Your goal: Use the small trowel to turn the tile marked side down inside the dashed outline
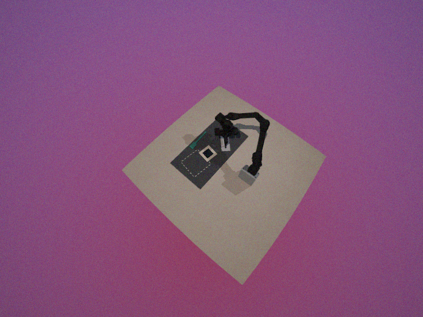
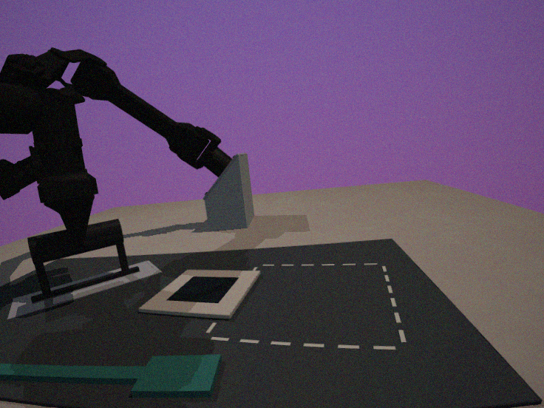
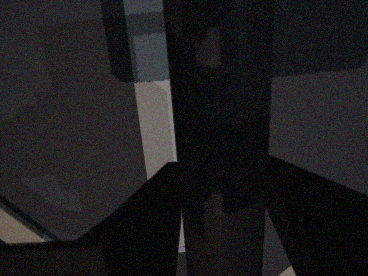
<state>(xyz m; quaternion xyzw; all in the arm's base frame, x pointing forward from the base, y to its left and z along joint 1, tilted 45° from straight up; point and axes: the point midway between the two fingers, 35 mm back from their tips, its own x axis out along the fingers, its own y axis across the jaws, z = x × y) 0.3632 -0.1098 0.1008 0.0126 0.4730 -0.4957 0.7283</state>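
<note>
The small trowel (image 1: 225,149) (image 2: 150,267) (image 3: 155,120) is a pale grey plate with a black bar handle on two posts. It lies flat on the dark mat (image 1: 201,182) (image 2: 439,351). My gripper (image 2: 77,239) (image 3: 218,169) points down and is shut on the trowel's handle, near its middle. The pale tile (image 1: 207,153) (image 2: 202,290) lies flat beside the trowel, its dark square mark facing up. It overlaps one side of the dashed outline (image 2: 313,345), mostly outside it. The fingertips are hard to make out in the top view.
A green flat-bladed tool (image 1: 194,144) (image 2: 175,375) lies along the mat's other long side, across from the trowel. The arm's grey base block (image 1: 248,175) (image 2: 230,202) stands on the beige table (image 1: 239,238) (image 2: 461,228), off the mat.
</note>
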